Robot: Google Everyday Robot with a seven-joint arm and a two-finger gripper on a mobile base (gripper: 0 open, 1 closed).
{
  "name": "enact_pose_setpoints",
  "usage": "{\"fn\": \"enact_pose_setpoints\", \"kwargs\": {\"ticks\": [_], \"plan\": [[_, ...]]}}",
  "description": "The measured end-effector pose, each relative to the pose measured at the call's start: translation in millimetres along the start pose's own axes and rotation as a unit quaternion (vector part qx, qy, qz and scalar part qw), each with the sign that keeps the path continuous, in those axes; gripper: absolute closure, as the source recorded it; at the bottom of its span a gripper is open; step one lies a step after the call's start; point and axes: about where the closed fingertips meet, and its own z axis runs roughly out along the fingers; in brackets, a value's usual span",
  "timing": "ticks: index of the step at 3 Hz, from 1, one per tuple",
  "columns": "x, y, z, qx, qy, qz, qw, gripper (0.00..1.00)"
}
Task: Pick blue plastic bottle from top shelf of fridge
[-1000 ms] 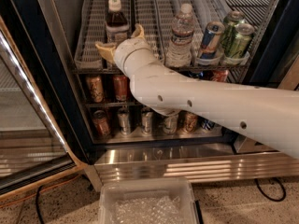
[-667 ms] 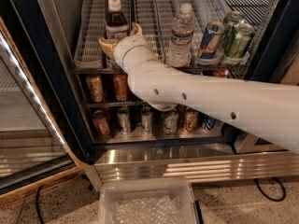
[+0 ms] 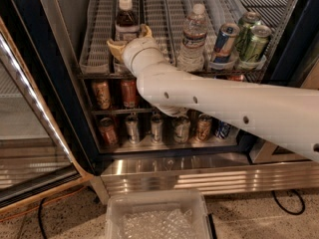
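Note:
The blue plastic bottle, with a white cap, dark liquid and a pale label, stands upright in a left lane of the top shelf of the fridge. My gripper reaches into that shelf on a white arm from the right. Its tan fingers are spread, one on each side of the bottle's lower part. The wrist hides the bottle's base. The bottle stands on the rack.
A clear ribbed water bottle, a blue can and green cans stand to the right on the same shelf. Lower racks hold several cans. The open glass door is at left. A clear bin lies on the floor below the ribbed steel panel.
My gripper has pushed slightly deeper into the shelf and closer around the bottle. The bottle has shifted slightly to the right.

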Motion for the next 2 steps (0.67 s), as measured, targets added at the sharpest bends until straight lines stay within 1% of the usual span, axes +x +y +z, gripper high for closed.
{"fn": "enact_pose_setpoints", "kwargs": {"ticks": [2], "plan": [[-0.1, 0.0, 0.0, 0.000, 0.000, 0.000, 1.0000, 0.88]]}}
